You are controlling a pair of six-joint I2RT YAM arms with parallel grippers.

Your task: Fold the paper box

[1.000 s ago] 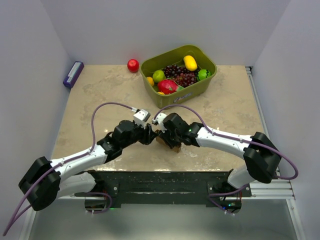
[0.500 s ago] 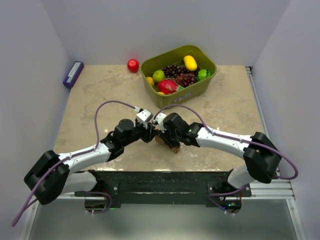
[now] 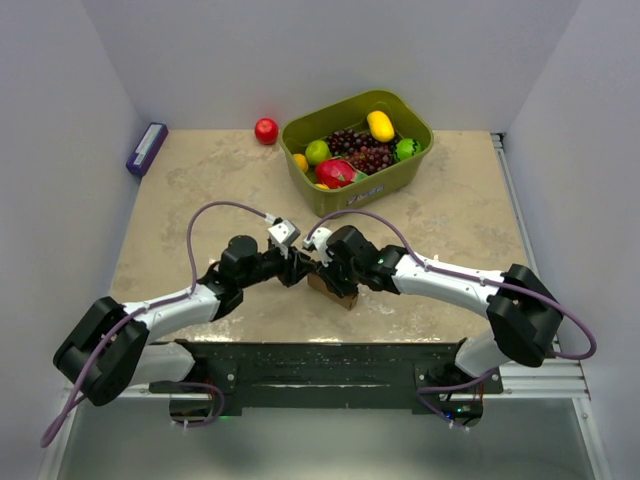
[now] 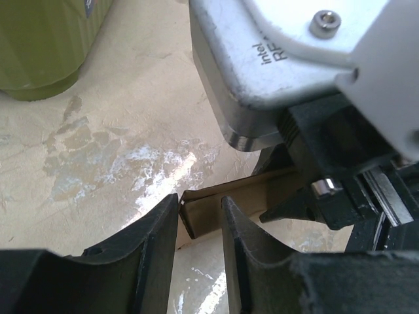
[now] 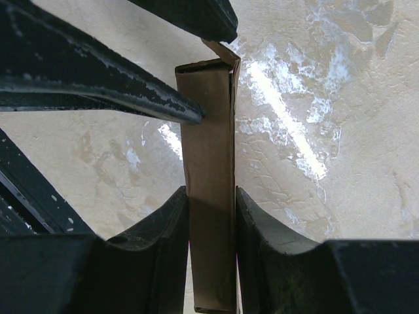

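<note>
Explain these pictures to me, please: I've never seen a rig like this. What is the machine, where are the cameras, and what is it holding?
These are two robot arms bolted to the near edge of a table. The wide picture looks down from above and behind them; the other two come from a camera on each wrist, so the black shapes are that arm's own fingers. The left gripper and the right gripper pinch the brown paper box from opposite ends. Farther back sit a green bin of fruit, a red fruit and a purple box.
</note>
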